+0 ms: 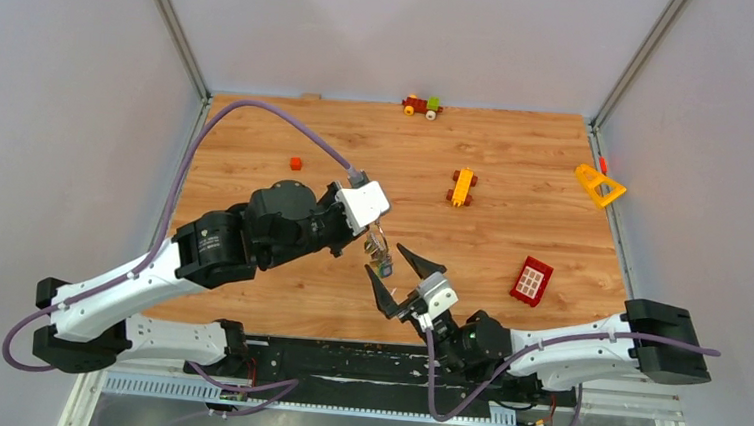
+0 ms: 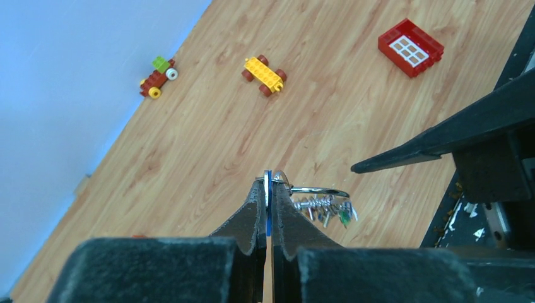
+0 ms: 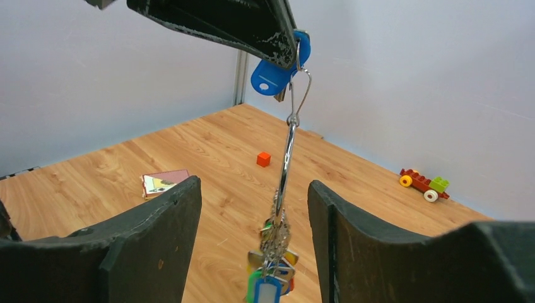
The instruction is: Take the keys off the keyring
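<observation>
Keyring (image 3: 288, 148) hangs mid-air at centre of top view, keys (image 3: 272, 265) bunched at its bottom. Left claw (image 2: 267, 186) clamped on blue key (image 3: 277, 66) up top. Right claw (image 3: 252, 189) apart, fingers either side of bunch, above tabletop (image 1: 512, 232).

Bright, even, diffuse light from above. Shadows faint, soft-edged beside left arm (image 1: 148, 277). Desk (image 1: 511, 242) sheen mild. Overhead view sharp; wrist views grainy, left pincer (image 2: 267, 184) blurred nearest lens, walls (image 2: 50, 95) washed pale.
</observation>
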`<state>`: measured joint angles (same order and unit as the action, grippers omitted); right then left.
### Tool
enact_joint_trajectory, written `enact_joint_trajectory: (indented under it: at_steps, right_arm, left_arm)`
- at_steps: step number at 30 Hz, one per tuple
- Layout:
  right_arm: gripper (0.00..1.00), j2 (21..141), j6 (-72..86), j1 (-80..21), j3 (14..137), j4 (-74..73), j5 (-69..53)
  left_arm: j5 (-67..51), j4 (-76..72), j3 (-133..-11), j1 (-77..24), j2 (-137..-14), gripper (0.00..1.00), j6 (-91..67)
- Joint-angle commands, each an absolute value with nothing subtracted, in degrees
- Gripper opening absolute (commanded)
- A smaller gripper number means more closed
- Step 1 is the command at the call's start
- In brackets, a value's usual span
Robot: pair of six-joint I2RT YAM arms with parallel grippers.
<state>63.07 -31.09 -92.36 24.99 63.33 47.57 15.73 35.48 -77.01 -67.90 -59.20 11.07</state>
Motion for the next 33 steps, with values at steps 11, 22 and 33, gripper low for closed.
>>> enact_joint_trajectory:
  at_steps: [11, 22, 33]
  right_arm:
    - [0.61, 62.2, -25.2, -82.4, 27.8, 62.3, 37.2]
    - [0.46, 62.8, -24.6, -80.9, 28.7, 60.9, 34.6]
    - [0.36, 62.7, -23.8, -80.1, 28.5, 61.4, 35.3]
  left_arm:
    - [10.2, 36.7, -81.6, -68.1, -60.0, 0.0, 5.8]
    - [8.9, 36.8, -81.3, -68.1, -60.2, 0.0, 5.4]
    - [8.0, 37.0, -81.9, -68.1, -59.4, 0.0, 5.2]
